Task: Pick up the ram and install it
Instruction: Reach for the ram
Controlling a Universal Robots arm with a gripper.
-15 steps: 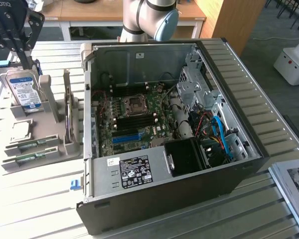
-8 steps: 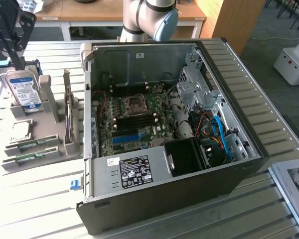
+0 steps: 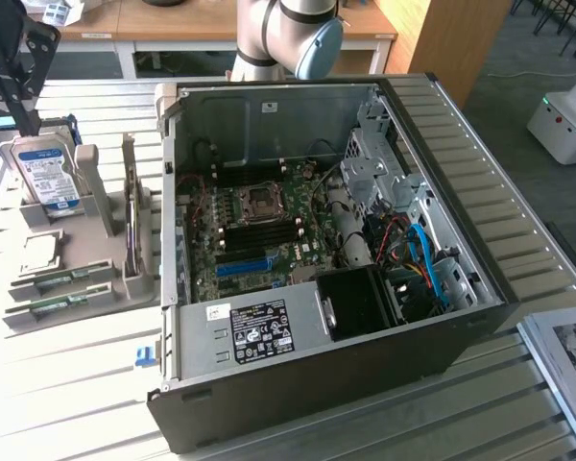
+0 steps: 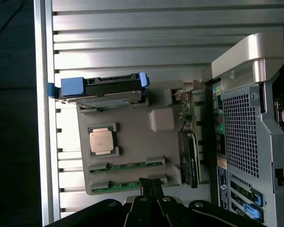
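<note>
Two ram sticks, thin green boards, lie side by side in the grey fixture tray [image 3: 106,288] at the exterior view's left, one [image 3: 62,279] behind the other [image 3: 58,307]. The wrist view looks down on them, one ram stick [image 4: 128,166] and the other [image 4: 120,186] in their holders. My black gripper [image 3: 14,86] hangs well above the tray's far end. In the wrist view my gripper [image 4: 151,187] is shut with nothing in it, its tips over one end of the nearer stick.
The tray also carries a blue-labelled hard drive [image 3: 43,173], a CPU chip [image 3: 38,252] and an upright card [image 3: 132,221]. The open computer case [image 3: 365,375] lies in the middle with its motherboard [image 3: 259,230] exposed. All of it rests on a slatted metal table [image 3: 67,403].
</note>
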